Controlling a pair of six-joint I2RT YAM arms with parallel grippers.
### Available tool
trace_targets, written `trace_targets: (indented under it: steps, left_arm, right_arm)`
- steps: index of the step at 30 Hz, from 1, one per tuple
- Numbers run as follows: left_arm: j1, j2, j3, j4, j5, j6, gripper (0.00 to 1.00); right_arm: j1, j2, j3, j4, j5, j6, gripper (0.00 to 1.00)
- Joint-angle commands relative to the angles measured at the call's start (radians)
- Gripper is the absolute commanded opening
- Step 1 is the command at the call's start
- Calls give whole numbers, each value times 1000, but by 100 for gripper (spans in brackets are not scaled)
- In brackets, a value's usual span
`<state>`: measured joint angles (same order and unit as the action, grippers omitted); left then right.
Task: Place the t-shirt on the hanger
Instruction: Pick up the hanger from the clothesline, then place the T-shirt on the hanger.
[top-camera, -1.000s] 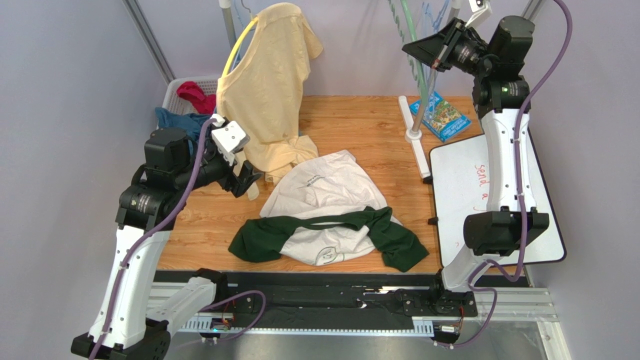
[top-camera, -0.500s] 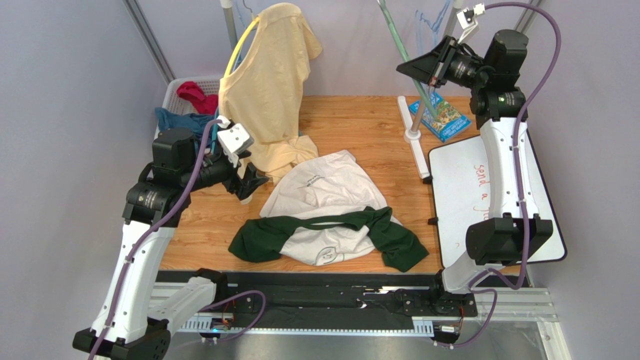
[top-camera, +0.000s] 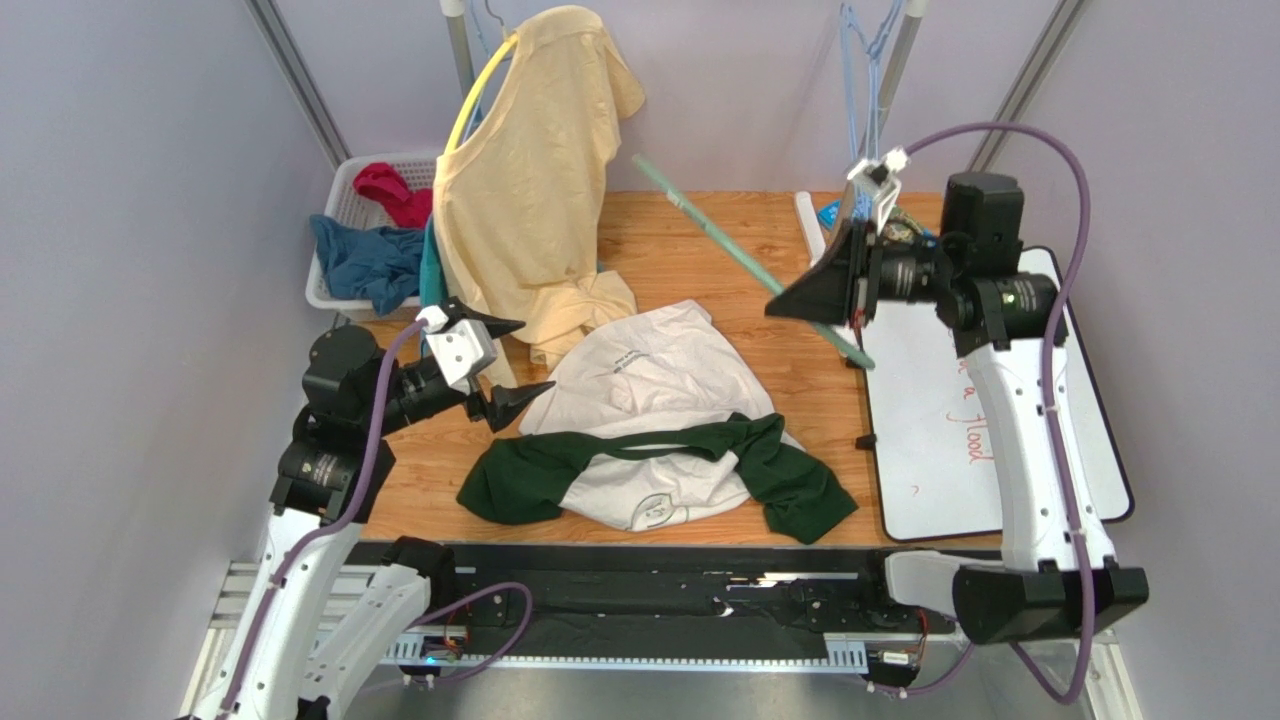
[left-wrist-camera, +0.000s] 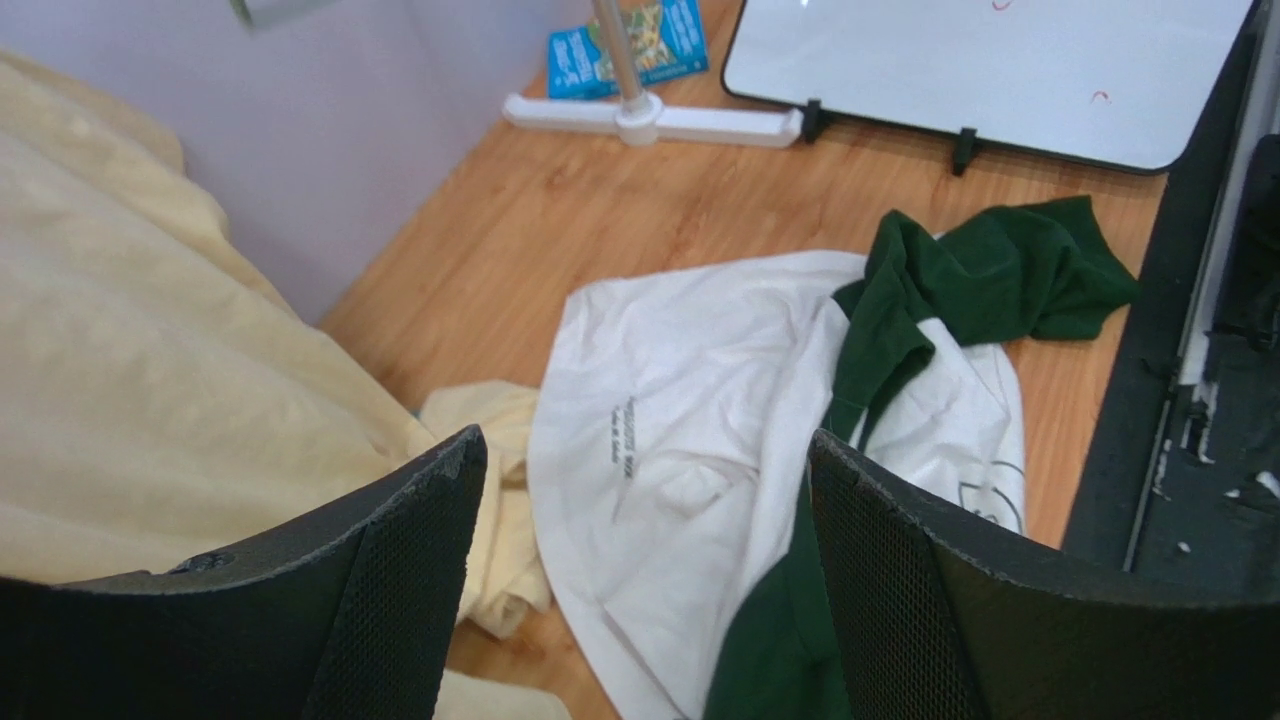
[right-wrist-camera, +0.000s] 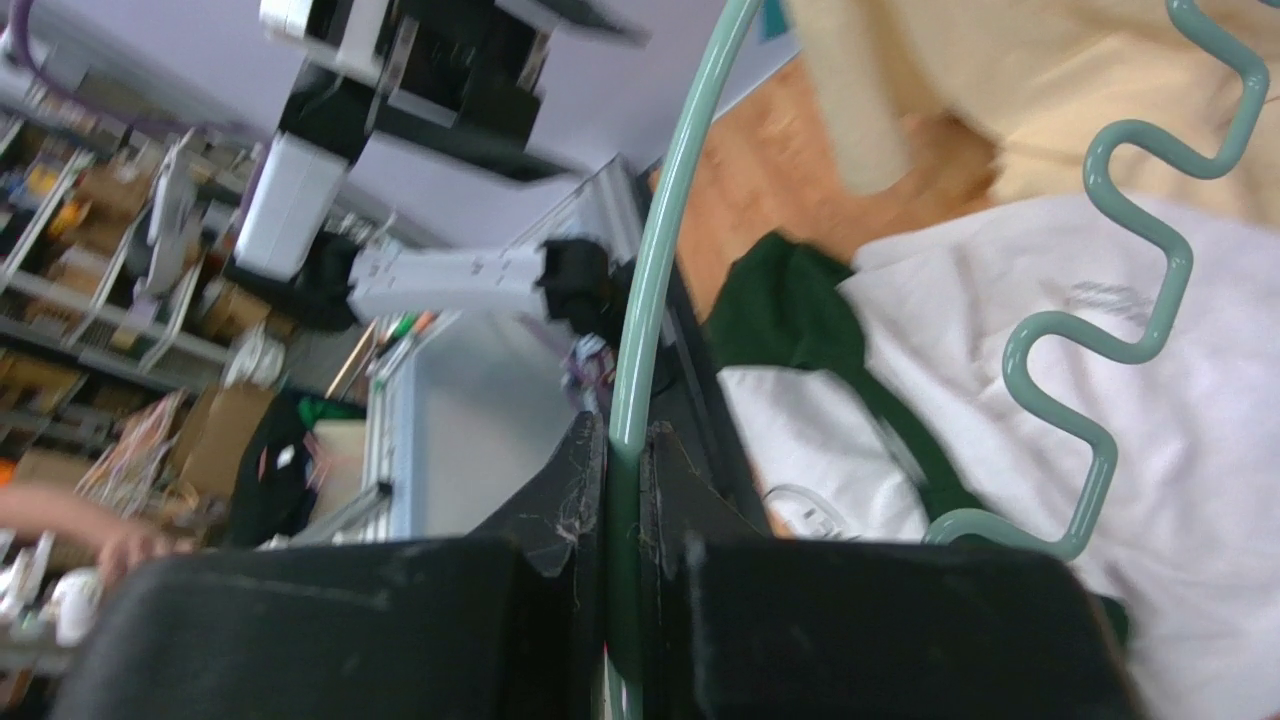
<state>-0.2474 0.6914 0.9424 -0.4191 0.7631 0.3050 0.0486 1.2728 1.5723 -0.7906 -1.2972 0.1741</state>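
Wooden table (top-camera: 706, 255) fills the middle of the top view, with pale walls behind it. At 11 o'clock a big yellow-tan shirt (top-camera: 534, 165) hangs on a yellow hanger (top-camera: 484, 90), its hem bunched on the wood. A whiteboard (top-camera: 932, 450) with red scribbles lies flat at 3 to 4 o'clock.

The t-shirt (top-camera: 646, 405) lies crumpled near the centre, toward 6 o'clock. Its white body is spread upward and its dark green sleeves splay out to 8 and 4 o'clock; its upper left edge is just beside the yellow-tan hem. A white basket (top-camera: 343, 177) holding red and blue clothes sits at 10 o'clock.

The hanger (top-camera: 706, 225) is off the table at 1 o'clock. It slants across the far edge, pinched in the right gripper (top-camera: 781, 308). The right wrist view shows its fingers pressed together on the thin green rod, with the wavy shoulder arm above the t-shirt. The left gripper (top-camera: 508, 360) hovers at 9 o'clock, its fingers spread wide and holding nothing, just beside the t-shirt's left edge.
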Motion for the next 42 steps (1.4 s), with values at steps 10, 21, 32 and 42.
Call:
trace_targets:
  steps: [10, 21, 32, 42]
  left_arm:
    - [-12, 97, 59, 73, 252, 437, 93]
    - [-285, 175, 33, -210, 84, 626, 55]
    - [-296, 184, 13, -268, 5, 160, 0]
    - [-296, 186, 9, -191, -65, 5, 0]
  right_arm:
    - [361, -239, -221, -495, 12, -579, 0]
    - [448, -179, -183, -587, 82, -702, 0]
    - [482, -161, -152, -287, 606, -509, 100]
    - [631, -64, -11, -251, 691, -682, 98]
